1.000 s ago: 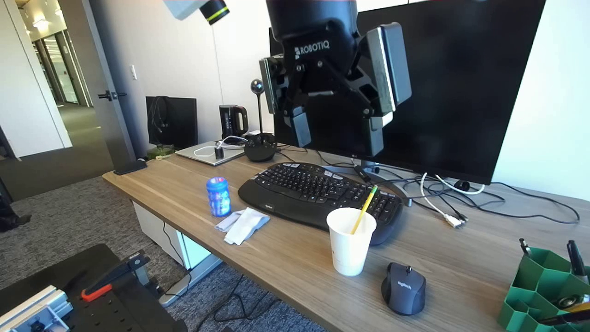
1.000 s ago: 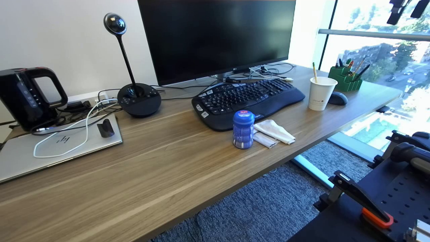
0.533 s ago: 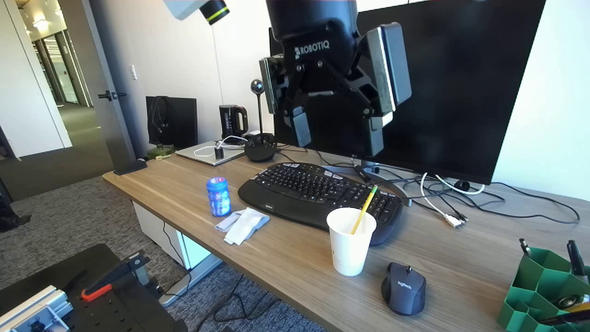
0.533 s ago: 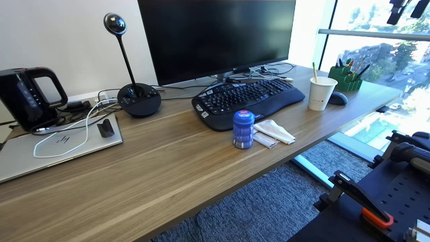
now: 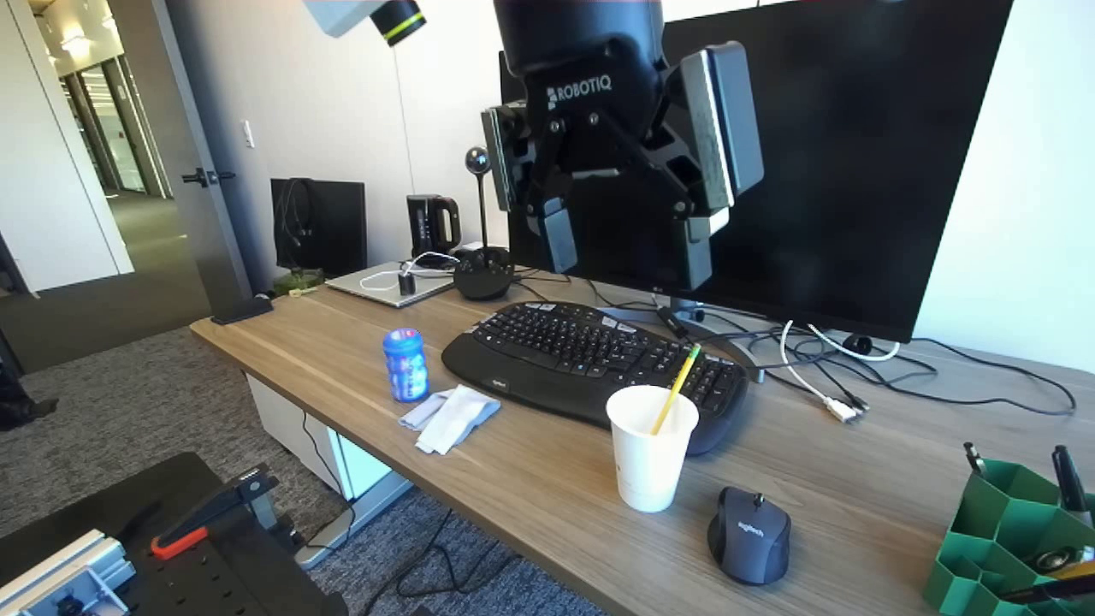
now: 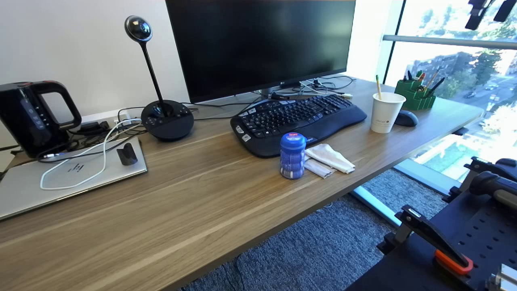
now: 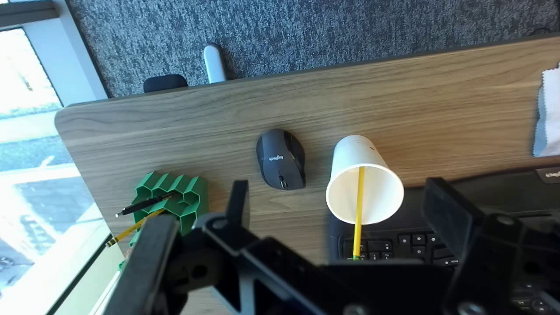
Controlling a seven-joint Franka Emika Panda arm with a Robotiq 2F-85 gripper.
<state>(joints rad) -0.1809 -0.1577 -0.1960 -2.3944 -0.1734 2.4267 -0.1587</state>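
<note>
My gripper (image 5: pixel 630 257) hangs open above the desk, in front of the monitor, with nothing held between its fingers. In an exterior view only the tips of the gripper (image 6: pixel 489 18) show, at the top right corner. The wrist view looks down past the spread fingers onto a white paper cup (image 7: pixel 350 154) on the desk. A yellow pencil (image 7: pixel 358 197) leans in the cup and sticks out over its rim. Beside the cup sits a dark grey mouse (image 7: pixel 280 159). Behind it lies a black keyboard (image 5: pixel 590 351). The cup and the fingers are apart.
A blue canister (image 6: pixel 293 157) stands beside a folded cloth (image 6: pixel 330 157). A green pen holder (image 7: pixel 192 197) is near the desk's end. A large monitor (image 5: pixel 821 171) rises behind the keyboard, with loose cables at its foot. A webcam (image 6: pixel 167 121), laptop (image 6: pixel 89 169) and kettle (image 6: pixel 28 117) stand farther along.
</note>
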